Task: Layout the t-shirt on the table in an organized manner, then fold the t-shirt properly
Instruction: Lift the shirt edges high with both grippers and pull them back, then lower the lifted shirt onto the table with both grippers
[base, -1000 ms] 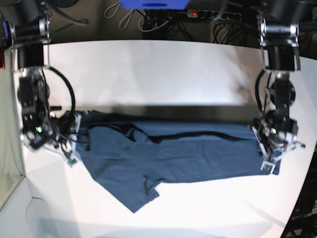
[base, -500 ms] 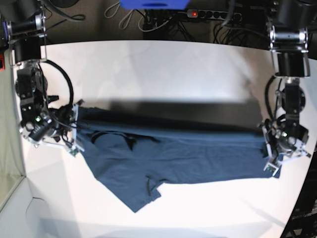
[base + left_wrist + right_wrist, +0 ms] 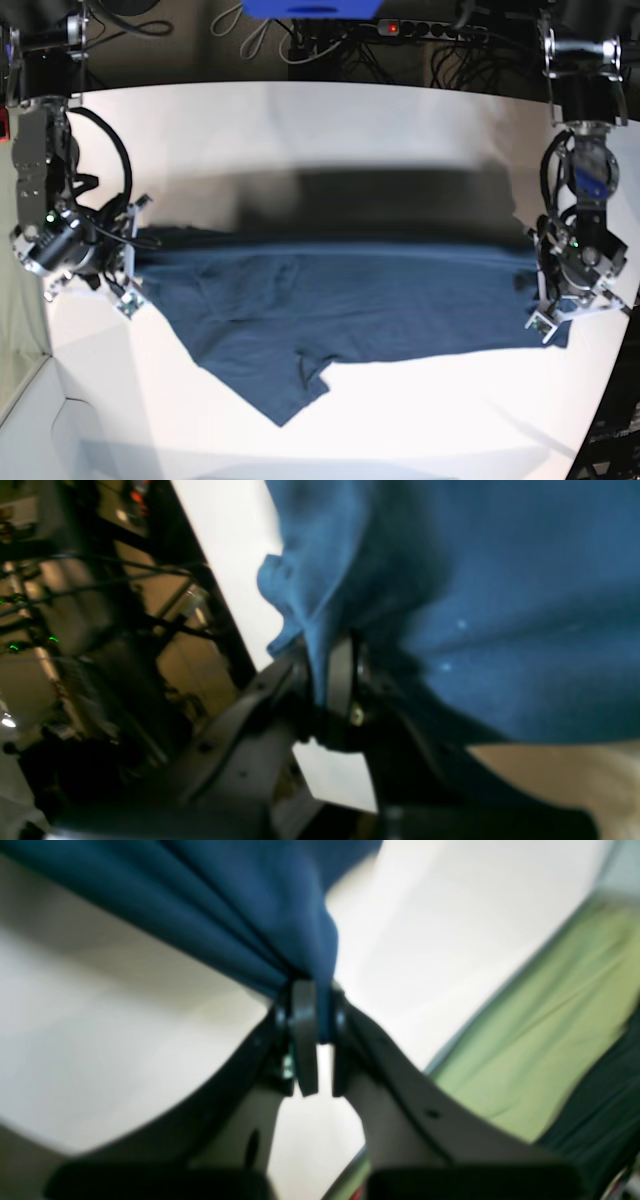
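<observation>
The dark navy t-shirt (image 3: 350, 300) is stretched wide across the white table (image 3: 300, 130), its upper edge pulled straight between my two grippers. Its lower part lies on the table, with a sleeve pointing toward the front. At the base view's left, my right gripper (image 3: 130, 262) is shut on one end of the shirt; the right wrist view shows the gathered cloth (image 3: 225, 900) pinched at the right gripper (image 3: 312, 1010). On the base view's right, my left gripper (image 3: 543, 285) is shut on the other end, where the cloth (image 3: 500, 605) is clamped in the left gripper (image 3: 325, 680).
A power strip (image 3: 400, 28) with a red light and cables lie behind the table's far edge. A green cloth (image 3: 550, 1030) hangs beside the table on the right arm's side. The table's curved edge (image 3: 610, 400) runs close to the left arm.
Both grippers have moved up. The shirt's upper edge has been pulled straight and its folds have flattened.
</observation>
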`<state>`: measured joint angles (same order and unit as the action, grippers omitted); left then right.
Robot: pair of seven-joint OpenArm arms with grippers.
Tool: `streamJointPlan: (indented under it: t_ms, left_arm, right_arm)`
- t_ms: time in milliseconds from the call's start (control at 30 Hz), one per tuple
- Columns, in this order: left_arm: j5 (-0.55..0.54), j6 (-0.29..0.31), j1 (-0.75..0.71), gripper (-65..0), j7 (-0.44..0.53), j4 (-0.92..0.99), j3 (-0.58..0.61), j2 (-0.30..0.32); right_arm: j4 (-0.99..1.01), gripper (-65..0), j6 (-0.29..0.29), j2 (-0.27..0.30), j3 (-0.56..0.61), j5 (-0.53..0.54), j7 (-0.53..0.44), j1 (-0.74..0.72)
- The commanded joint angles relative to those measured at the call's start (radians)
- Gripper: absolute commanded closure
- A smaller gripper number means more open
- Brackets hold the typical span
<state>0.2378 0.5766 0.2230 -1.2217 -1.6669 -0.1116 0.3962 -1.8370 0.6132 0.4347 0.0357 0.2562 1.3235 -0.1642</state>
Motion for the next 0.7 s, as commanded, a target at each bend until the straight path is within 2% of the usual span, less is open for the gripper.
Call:
streamJointPlan:
  t_ms: [0,67,267,400,500,667]
  left_arm:
    - [0.028,-0.010,-0.004,-0.2,0.000,-0.034,-0.021,0.014]
    - [0.028,-0.010,-0.069,-0.2,0.000,-0.072,-0.072,0.004]
    - [0.028,-0.007,-0.190,-0.2,0.015,-0.097,-0.222,-0.090]
    - [0.028,-0.008,-0.264,-0.2,0.085,-0.088,-0.291,-0.139]
    - [0.028,-0.008,-0.320,-0.2,0.127,-0.089,-0.313,-0.161]
    - [0.025,-0.010,-0.394,-0.2,0.136,-0.088,-0.313,-0.168]
  right_arm:
    - [-0.026,0.0,0.001,0.019,-0.029,-0.021,0.026,0.028]
    - [-0.057,0.0,0.001,0.016,-0.066,-0.021,0.018,0.082]
    - [-0.068,0.0,0.001,0.002,-0.127,-0.019,0.014,0.190]
    - [-0.068,0.0,0.001,-0.027,-0.155,-0.021,-0.049,0.283]
    - [-0.068,0.0,0.001,-0.049,-0.188,-0.021,-0.101,0.352]
    - [-0.068,0.0,0.001,-0.086,-0.225,-0.021,-0.175,0.455]
